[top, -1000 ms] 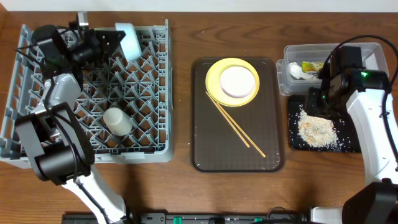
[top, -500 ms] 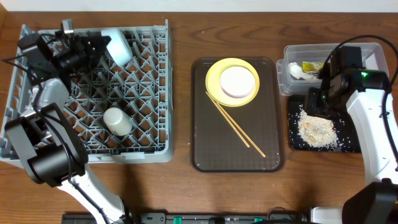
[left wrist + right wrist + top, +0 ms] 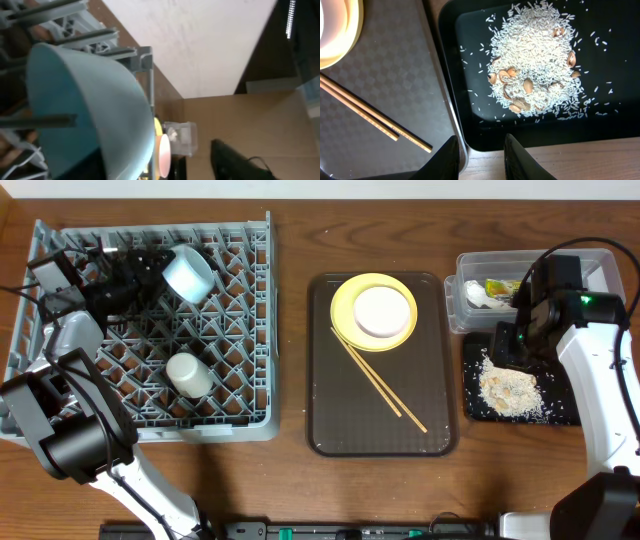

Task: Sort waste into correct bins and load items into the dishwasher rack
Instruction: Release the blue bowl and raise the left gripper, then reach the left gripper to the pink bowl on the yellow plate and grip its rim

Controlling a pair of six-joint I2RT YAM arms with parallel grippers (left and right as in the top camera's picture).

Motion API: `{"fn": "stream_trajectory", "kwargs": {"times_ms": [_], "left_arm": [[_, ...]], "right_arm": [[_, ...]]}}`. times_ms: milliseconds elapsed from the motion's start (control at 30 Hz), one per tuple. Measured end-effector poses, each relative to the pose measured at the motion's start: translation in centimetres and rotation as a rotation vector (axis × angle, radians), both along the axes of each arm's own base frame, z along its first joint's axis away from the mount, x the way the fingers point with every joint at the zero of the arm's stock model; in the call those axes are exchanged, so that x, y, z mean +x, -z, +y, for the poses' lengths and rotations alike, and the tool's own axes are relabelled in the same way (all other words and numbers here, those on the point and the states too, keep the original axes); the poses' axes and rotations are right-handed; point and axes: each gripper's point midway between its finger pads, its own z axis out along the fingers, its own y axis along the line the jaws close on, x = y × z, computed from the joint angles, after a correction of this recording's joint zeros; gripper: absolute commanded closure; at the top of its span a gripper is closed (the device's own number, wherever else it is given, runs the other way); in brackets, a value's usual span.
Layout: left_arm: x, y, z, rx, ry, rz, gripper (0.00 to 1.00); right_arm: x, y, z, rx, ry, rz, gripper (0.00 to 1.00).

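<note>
Since the earlier overhead frames, the light blue bowl (image 3: 187,272) has been brought away from the far rim of the dishwasher rack (image 3: 250,380) and down into the peg field. It is now seen tilted among the pegs, in the far half of the rack. The left gripper (image 3: 140,265) is found just beside it on the left, and the arm has been swung further toward the rack's left wall.

By this, the bowl is judged to be placed or very nearly so. The small pale cup (image 3: 187,373) is already lodged in the rack, nearer the front. Still to be loaded are the yellow plate (image 3: 345,295), the white bowl (image 3: 383,311) set on it, and the chopsticks (image 3: 378,380) – all on the brown serving tray (image 3: 330,420).

The waste appears sorted:
- The snack wrapper (image 3: 500,286) and white scrap (image 3: 476,294) are in the clear tub (image 3: 600,265).
- The food scraps (image 3: 508,385) are spread on the black tray (image 3: 565,412).

The right gripper (image 3: 480,160) has not been shifted. It is held over the black tray's left side, fingers parted, nothing between them.

The left jaws are spread and no longer pinch the bowl. From above they are dark against light grey pegs. The wrist view is filled by the bowl, and the dark bar across it may be a peg or a finger – it cannot be decided. Whether the bowl is fully seated is also hidden.
</note>
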Motion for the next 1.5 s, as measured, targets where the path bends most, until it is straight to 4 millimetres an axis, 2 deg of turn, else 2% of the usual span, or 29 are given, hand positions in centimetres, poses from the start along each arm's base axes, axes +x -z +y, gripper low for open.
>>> {"fn": "stream_trajectory", "kwargs": {"times_ms": [67,267,333,433,567,700,767,900,933,967,1100,1300,1433,1500], "left_arm": [[-0.1,0.5,0.2,0.005,-0.016,0.027,0.18],[-1.4,2.9,1.5,0.058,-0.099,0.169,0.13],[-2.2,2.7,2.2,0.109,-0.130,0.198,0.12],[-3.1,1.1,3.0,0.221,-0.170,0.180,0.12],[-3.9,-3.2,3.6,0.361,-0.208,0.076,0.11],[-5.1,-7.1,3.1,0.458,-0.236,0.008,0.10],[-5.8,-7.8,2.1,0.503,-0.232,0.013,0.10],[-6.7,-7.2,-2.0,0.616,-0.165,0.063,0.09],[-6.8,-6.8,-3.4,0.643,-0.136,0.077,0.09],[-6.9,-6.2,-4.8,0.671,-0.105,0.090,0.04],[-7.4,-4.8,-11.3,0.778,0.040,0.085,0.03],[-8.7,-5.3,-22.7,0.935,0.309,-0.169,0.03],[-8.8,-6.0,-27.4,1.041,0.344,-0.318,0.03],[-9.0,-5.7,-29.7,1.089,0.366,-0.377,0.03]], "right_arm": [[0.0,0.0,0.0,0.000,0.000,0.000,0.72],[0.0,0.0,0.0,0.000,0.000,0.000,0.72],[0.0,0.0,0.0,0.000,0.000,0.000,0.72],[0.0,0.0,0.0,0.000,0.000,-0.001,0.72],[0.0,0.0,0.0,0.000,0.000,-0.002,0.71],[0.0,0.0,0.0,0.001,0.005,-0.001,0.62],[0.0,0.0,0.0,0.001,0.005,-0.001,0.60],[0.1,0.0,0.0,0.000,0.003,-0.002,0.58],[0.1,0.0,0.0,0.000,0.003,-0.002,0.58],[0.0,0.0,0.0,0.000,0.003,-0.002,0.57],[0.0,0.0,0.0,0.000,0.003,-0.001,0.57],[0.0,0.0,0.0,0.000,0.003,0.002,0.58],[-0.3,0.1,-0.3,-0.003,0.029,0.014,0.58],[-0.6,0.1,-0.9,-0.003,0.061,0.024,0.58]]}}
